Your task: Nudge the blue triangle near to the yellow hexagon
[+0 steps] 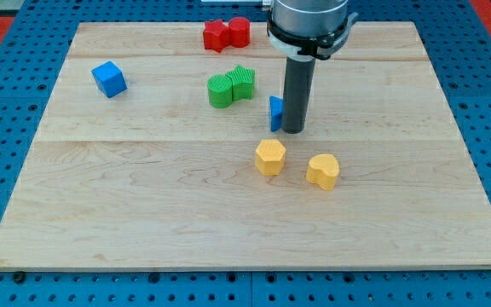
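my tip (pixel 293 130) touches the blue triangle (pixel 275 112), just above the yellow hexagon (pixel 270 157); no jaws in view.

The board (pixel 143 205) is made of pale wood with a fine grain and a smooth, matt finish; the blue triangle (pixel 275 112) and the yellow hexagon (pixel 270 157) look like smooth, faintly glossy plastic; the rod (pixel 297 94) is finished in dark matt material; the collar (pixel 309 21) above it is seen as silvery metal.

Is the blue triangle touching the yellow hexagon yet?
Apart. The camera view shows bare wood between the blue triangle and the yellow hexagon below it.
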Robot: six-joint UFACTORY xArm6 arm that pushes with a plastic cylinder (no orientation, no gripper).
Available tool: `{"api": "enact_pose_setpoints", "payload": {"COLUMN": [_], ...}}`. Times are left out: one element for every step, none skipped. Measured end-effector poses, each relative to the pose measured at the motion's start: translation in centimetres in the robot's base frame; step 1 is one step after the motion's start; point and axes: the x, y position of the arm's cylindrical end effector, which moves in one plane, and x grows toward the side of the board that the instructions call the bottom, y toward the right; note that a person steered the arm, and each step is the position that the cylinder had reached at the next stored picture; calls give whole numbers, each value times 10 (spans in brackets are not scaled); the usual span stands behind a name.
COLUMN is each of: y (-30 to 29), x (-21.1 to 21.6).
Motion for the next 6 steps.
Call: {"api": "enact_pose_setpoints", "payload": {"y": [24,26,-26,-65,-18,40], "x": [-19,-40,-38,-29,-23,-12]}}
